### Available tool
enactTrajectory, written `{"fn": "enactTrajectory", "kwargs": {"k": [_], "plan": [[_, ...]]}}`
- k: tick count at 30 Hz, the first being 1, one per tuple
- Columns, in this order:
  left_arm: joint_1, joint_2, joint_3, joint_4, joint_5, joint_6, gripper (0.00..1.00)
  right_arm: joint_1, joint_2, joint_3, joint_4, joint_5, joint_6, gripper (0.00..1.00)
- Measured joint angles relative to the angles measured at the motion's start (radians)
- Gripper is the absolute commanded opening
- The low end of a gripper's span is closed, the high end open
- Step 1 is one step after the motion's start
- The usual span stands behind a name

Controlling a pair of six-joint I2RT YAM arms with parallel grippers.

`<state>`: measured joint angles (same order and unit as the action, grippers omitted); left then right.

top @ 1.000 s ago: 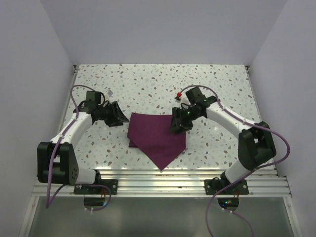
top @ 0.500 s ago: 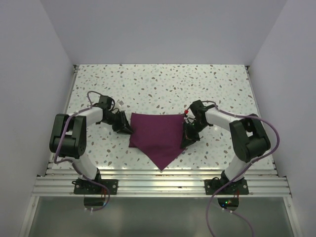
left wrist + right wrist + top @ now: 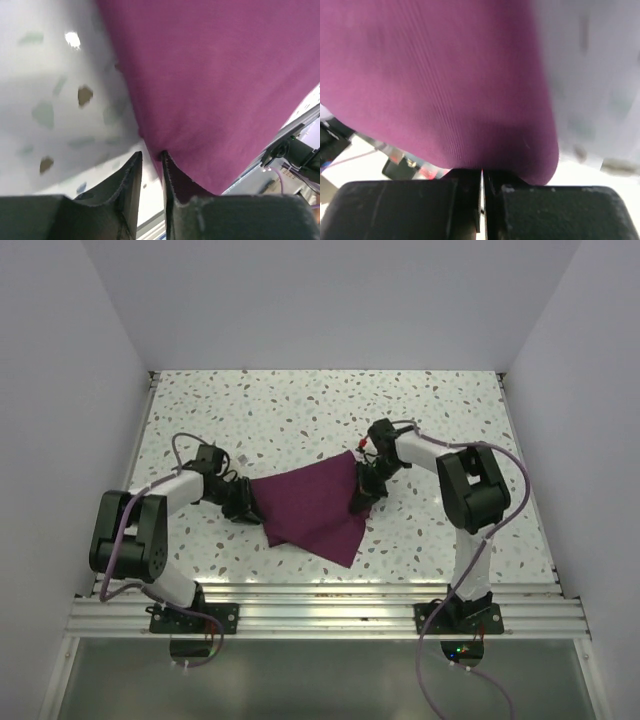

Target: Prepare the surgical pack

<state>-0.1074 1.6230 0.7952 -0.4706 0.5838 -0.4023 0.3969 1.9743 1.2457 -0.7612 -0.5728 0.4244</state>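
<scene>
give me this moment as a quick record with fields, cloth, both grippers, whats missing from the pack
cloth: maroon cloth, folded, on the speckled table, right corner lifted
left gripper: left gripper at the cloth's left edge, jaws nearly together; grip unclear
right gripper: right gripper shut on the cloth's right corner
other pack items: no tray, scissors or gauze in view

Nearly closed jaws are at the edge of the maroon cloth (image 3: pixel 215 85) above the speckled table (image 3: pixel 47 107).
</scene>
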Motion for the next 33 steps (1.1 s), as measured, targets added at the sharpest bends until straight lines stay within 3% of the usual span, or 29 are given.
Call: {"fn": "enactTrajectory", "kwargs": {"k": [2, 6, 10, 11, 13, 14, 18, 27, 33], "plan": [[0.000, -0.056, -0.019, -0.018, -0.018, 0.002, 0.35, -0.004, 0.061, 0.115, -0.026, 0.013, -0.012, 0.01], [-0.004, -0.211, -0.039, -0.056, -0.058, 0.002, 0.41, -0.018, 0.195, 0.391, -0.079, 0.035, -0.042, 0.06], [-0.050, -0.337, -0.020, -0.101, -0.127, 0.002, 0.53, -0.038, 0.287, 0.588, -0.112, 0.040, -0.054, 0.29], [-0.070, -0.348, -0.007, -0.106, -0.145, 0.002, 0.55, -0.044, 0.297, 0.610, -0.116, 0.040, -0.056, 0.44], [-0.135, -0.354, 0.035, -0.127, -0.197, -0.007, 0.57, -0.057, 0.296, 0.619, -0.126, 0.042, -0.060, 0.57], [-0.174, -0.351, 0.057, -0.131, -0.229, -0.010, 0.57, -0.063, 0.291, 0.616, -0.131, 0.046, -0.064, 0.64], [-0.357, -0.280, 0.181, -0.160, -0.379, -0.045, 0.59, -0.092, 0.210, 0.496, -0.127, 0.063, -0.076, 0.73], [-0.712, 0.096, 0.505, -0.286, -0.768, -0.112, 0.61, -0.230, -0.196, 0.062, -0.096, 0.058, -0.058, 0.78], [-0.806, 0.225, 0.556, -0.379, -0.917, -0.137, 0.61, -0.230, -0.359, -0.061, -0.077, 0.058, -0.061, 0.79]]}}
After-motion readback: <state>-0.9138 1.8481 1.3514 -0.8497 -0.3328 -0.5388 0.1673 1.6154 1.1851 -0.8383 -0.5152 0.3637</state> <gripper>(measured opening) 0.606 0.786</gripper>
